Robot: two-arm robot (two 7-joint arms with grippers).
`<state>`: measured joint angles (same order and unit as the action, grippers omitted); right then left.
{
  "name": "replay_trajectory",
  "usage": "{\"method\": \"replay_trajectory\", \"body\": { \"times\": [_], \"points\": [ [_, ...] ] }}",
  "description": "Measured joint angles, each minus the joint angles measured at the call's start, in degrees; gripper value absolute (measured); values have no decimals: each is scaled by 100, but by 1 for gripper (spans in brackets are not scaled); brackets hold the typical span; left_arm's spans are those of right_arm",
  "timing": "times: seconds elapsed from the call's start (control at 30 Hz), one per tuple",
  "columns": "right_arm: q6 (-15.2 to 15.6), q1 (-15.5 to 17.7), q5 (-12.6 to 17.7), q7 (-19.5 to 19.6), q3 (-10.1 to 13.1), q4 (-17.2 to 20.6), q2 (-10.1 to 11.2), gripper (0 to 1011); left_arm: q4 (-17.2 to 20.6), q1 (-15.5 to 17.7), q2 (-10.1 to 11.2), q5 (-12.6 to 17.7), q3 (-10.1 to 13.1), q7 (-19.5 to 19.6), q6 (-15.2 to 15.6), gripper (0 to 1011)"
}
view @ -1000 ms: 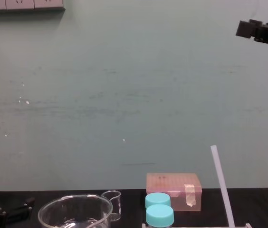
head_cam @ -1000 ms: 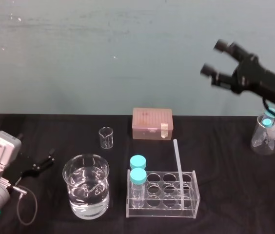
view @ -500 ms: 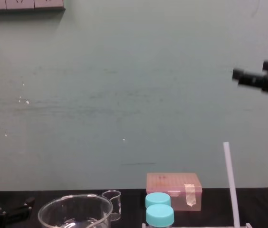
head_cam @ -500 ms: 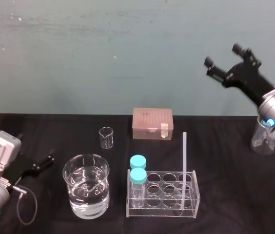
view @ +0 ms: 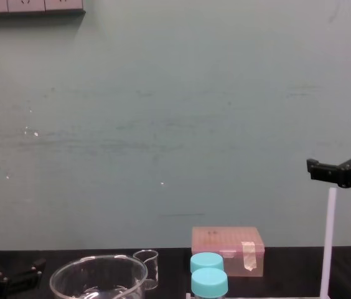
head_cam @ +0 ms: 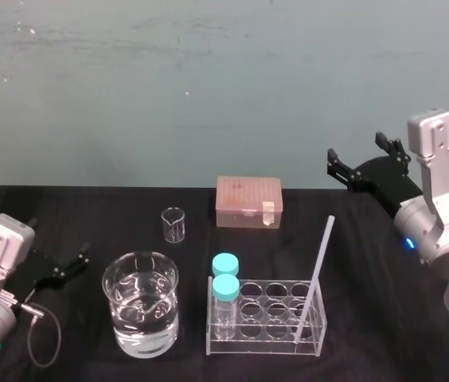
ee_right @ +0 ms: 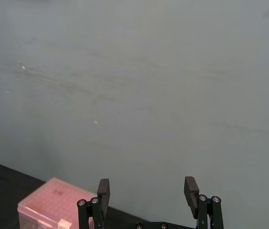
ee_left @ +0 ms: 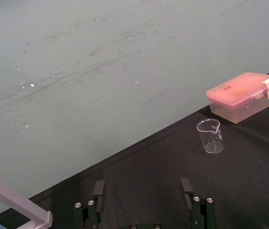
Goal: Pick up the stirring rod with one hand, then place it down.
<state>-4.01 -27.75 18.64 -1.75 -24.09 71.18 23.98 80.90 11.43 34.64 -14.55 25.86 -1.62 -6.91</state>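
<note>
Head view shows the tube rack [head_cam: 266,281] holding the stirring rod [head_cam: 314,278]; chest view, spread right pincer [view: 333,159] above its tip, apart; left pincer [ee_left: 142,183] spread, near-left.

Open air all around the spread right gripper [head_cam: 356,150], stirring rod [head_cam: 317,274] tip rising just below its fingers, clear rack [head_cam: 264,344] beneath that, blue-capped bottles [head_cam: 225,286] and pink box [head_cam: 248,201] farther off its left side.

Likely a lab: a water beaker [head_cam: 140,312], a clear tube rack [head_cam: 266,344], blue-capped vials [head_cam: 225,288].
</note>
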Motion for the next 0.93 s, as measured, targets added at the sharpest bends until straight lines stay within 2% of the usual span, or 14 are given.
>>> {"method": "replay_trajectory", "body": {
  "times": [0.13, 0.93],
  "points": [
    [221, 86, 126, -5, 144, 137, -4, 1003, 0, 0, 0, 0, 0, 0, 0, 1005],
    [150, 54, 92, -17, 95, 88, 0, 1003, 0, 0, 0, 0, 0, 0, 1, 1005]
  ]
}}
